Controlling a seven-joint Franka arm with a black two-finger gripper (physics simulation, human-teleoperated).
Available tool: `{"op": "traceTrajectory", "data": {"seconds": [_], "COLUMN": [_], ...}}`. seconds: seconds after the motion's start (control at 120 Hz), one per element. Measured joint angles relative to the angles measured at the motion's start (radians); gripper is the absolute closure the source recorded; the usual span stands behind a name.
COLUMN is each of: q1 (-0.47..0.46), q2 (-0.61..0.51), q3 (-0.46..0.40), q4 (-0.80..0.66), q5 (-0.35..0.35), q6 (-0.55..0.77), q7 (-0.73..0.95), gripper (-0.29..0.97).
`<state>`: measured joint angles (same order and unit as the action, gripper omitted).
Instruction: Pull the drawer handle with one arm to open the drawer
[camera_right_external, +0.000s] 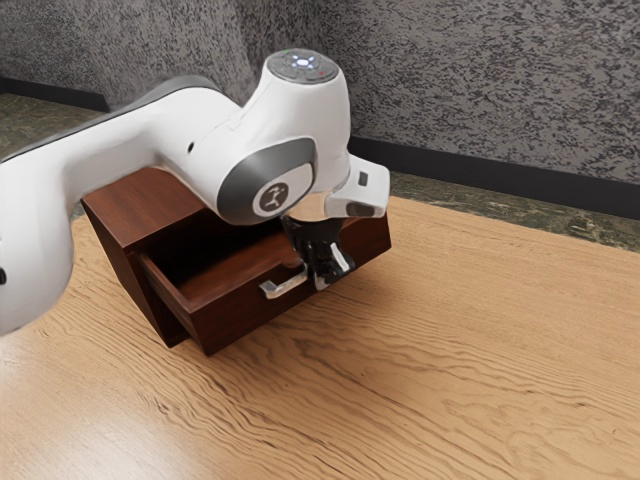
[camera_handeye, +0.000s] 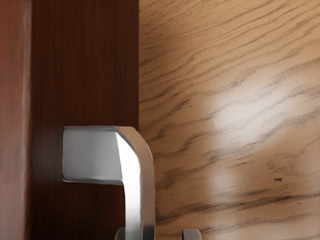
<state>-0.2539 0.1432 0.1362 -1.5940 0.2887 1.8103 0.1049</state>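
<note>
So here's our setup: a boxy little cabinet (camera_right_external: 130, 210) in dark reddish-brown wood with a smooth, slightly glossy finish, sitting on a pale wood counter (camera_right_external: 450, 350) with big wavy grain lines all over it. The drawer (camera_right_external: 245, 312) is pulled partway out of the cabinet toward the exterior view's right, so we can see into its shallow open top and down one plain flat side panel.

The handle (camera_right_external: 285, 287) is a brushed silver metal bar, flat and squared-off, bent at the corners and standing off the drawer front. In the wrist view it reads as a chunky metal strap with a rounded bend, catching a bright highlight along its edge against the drawer's dark straight-grained face.

Our arm (camera_right_external: 150, 150) is all glossy white shells with grey joint caps, coming in from the exterior view's left over the cabinet top. The black hand (camera_right_external: 325, 268) drops down at the end of the handle nearest the exterior view's right and sits right on the bar. Honestly, we can't tell whether it's actually clamped on the handle or just sitting around it.

Behind everything there's a rough, speckled grey wall (camera_right_external: 480, 70) with a dark baseboard (camera_right_external: 500, 175) along the bottom.
</note>
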Motion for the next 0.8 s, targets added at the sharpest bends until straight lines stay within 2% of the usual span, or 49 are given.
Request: {"op": "traceTrajectory", "data": {"seconds": [0.233,0.483,0.575,0.667,0.8], "q1": [-0.005,-0.009,-0.011,-0.021,-0.041], "q2": [-0.001,-0.007,-0.039,-0.083,-0.090], "q3": [0.001,0.002,0.002,0.001,0.017], "q4": [0.001,0.006,0.012,0.049,0.171], "q5": [0.004,-0.030,-0.034,-0.043,-0.066], "q6": [-0.004,-0.011,-0.023,-0.056,-0.131], "q7": [-0.018,-0.028,-0.031,-0.032,-0.016], "gripper": [0.70,0.57,0.62,0.50,0.34]}}
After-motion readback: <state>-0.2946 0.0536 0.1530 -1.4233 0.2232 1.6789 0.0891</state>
